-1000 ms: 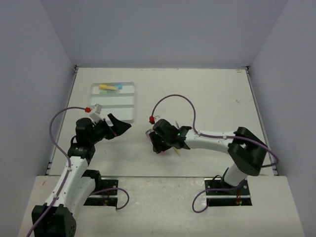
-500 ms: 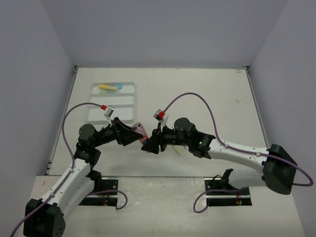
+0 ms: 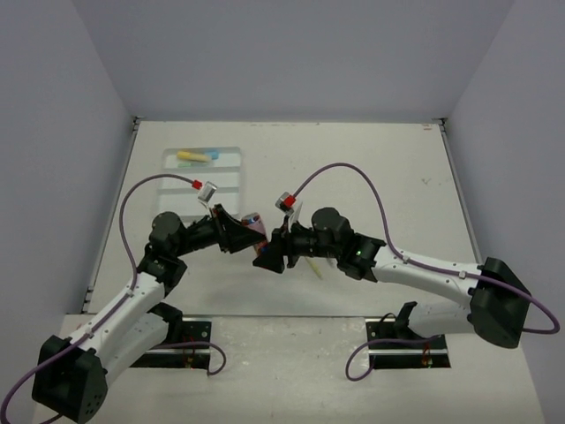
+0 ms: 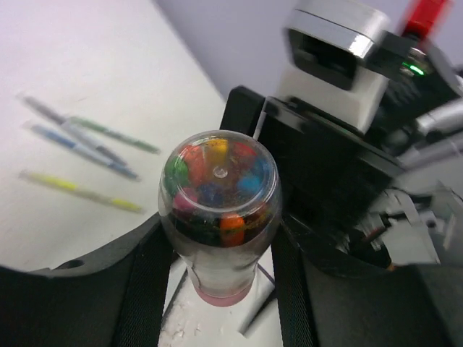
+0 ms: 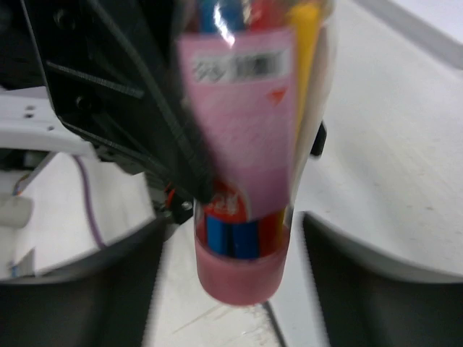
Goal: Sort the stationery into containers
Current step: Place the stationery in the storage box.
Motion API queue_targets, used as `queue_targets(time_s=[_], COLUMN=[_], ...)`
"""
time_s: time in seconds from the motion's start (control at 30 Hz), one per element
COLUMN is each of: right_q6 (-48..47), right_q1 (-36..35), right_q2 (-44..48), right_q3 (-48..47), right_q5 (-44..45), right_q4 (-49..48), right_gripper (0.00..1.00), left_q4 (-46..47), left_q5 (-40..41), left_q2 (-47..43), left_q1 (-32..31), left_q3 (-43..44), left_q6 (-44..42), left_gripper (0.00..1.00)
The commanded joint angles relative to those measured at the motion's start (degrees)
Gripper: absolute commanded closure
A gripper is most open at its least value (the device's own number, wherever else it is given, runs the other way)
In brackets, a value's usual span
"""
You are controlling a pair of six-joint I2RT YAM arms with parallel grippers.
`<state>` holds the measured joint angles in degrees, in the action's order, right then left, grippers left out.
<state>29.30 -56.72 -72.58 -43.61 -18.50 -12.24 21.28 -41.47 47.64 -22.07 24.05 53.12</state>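
The left jaws have been closed on the clear tube of coloured markers [image 4: 219,210], the right jaws spread wide beside its pink end, so the tube, held aloft between them, seems handed over for the tray [image 3: 203,190].

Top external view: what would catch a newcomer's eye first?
A clear tube of coloured markers is held above mid-table by the left hand, while the right hand stands open around its pink base. Far left, the tray holds a yellow pen in its far compartment.
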Motion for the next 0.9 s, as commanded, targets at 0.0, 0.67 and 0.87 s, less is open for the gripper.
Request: queue_targets(time_s=[0.0, 0.67, 0.87], right_q6=[2.16, 2.22, 2.67], right_q1=[2.73, 6.1, 6.58], right_q2=[6.56, 31.39, 36.13], right_q3=[0.76, 9.15, 9.7], right_q5=[18.21, 29.08, 30.89], right_q4=[11.3, 31.01, 32.51], right_gripper=[0.01, 0.01, 0.01], left_q4=[-21.56, -20.35, -23.54], left_q5=[32.43, 58.34, 54.65], left_q2=[2.65, 47.82, 54.04], left_q1=[1.03, 23.66, 23.79], left_q3=[11.52, 40.58, 42.13], left_q6=[-2.37, 29.57, 35.21], left_gripper=[1.0, 1.0, 1.0])
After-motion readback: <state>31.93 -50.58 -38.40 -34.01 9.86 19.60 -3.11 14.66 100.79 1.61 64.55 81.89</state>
